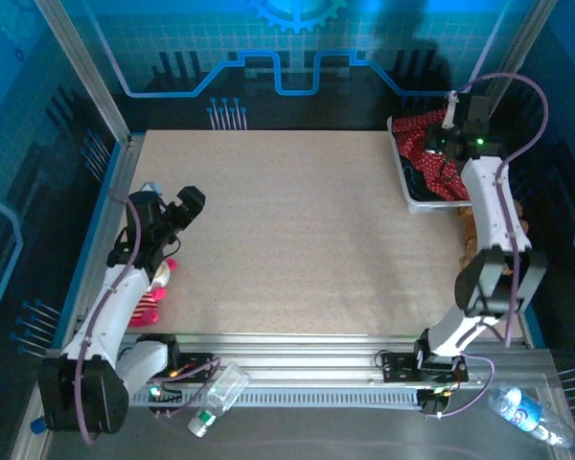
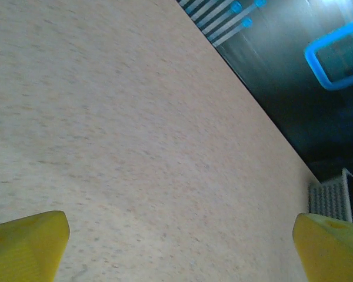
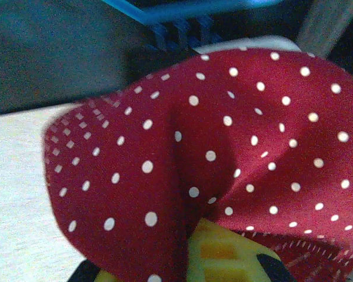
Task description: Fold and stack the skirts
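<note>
The step in hand is judged to be the picking-up of the first garment. The red dotted skirt (image 1: 422, 132) is seen at the far right of the worktop (image 1: 297, 230), heaped in a white tray (image 1: 401, 171) over a dark garment (image 1: 429, 184), which is taken to be another skirt. The right pincer (image 1: 448, 144) is held high above that tray and is shut on the red dotted skirt (image 3: 223, 129). In the right wrist view the cloth is gathered into a fold between the yellow fingers (image 3: 217, 252). The left pincer (image 1: 192, 201) is held wide open above the bare left side of the worktop, and nothing is gripped by it (image 2: 179, 235).

For the next move, the skirt would need to be lifted clear of the tray wall and brought to the open middle. There it could be spread flat before any fold is made.
</note>
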Controlling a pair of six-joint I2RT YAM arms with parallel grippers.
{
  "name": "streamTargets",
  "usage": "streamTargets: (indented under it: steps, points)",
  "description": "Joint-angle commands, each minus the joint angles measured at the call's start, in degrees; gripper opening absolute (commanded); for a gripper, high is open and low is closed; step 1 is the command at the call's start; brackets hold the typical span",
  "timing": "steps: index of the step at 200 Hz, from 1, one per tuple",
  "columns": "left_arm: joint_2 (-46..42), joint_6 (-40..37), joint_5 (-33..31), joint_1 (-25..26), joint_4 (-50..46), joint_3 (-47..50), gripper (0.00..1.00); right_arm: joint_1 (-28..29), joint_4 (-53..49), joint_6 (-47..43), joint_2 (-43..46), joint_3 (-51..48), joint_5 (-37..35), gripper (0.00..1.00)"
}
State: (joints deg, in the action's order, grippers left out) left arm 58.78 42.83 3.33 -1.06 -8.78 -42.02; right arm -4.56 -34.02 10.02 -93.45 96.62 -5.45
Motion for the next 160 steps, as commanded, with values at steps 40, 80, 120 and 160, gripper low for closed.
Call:
streamTargets:
  steps: [40, 80, 120, 160]
  points:
    - [8.67, -2.21, 6.06, 3.48, 5.72, -8.45, 0.99, 16.96, -3.71, 3.9, 5.43, 6.05, 14.17, 0.0]
    - [9.04, -6.13, 5.11, 3.83, 3.46, -12.1, 0.99, 24.77, -0.93, 9.72, 0.89, 4.74, 22.78, 0.0]
    - [10.9, -8.6, 6.27, 3.95, -4.49, -15.78, 0.99, 26.22, -1.18, 5.62, -4.5, -4.43, 25.11, 0.62]
    - [16.01, -15.54, 8.79, 8.5, -9.63, -17.62, 0.99, 25.38, 1.7, 2.58, -0.97, -15.03, 18.31, 1.0]
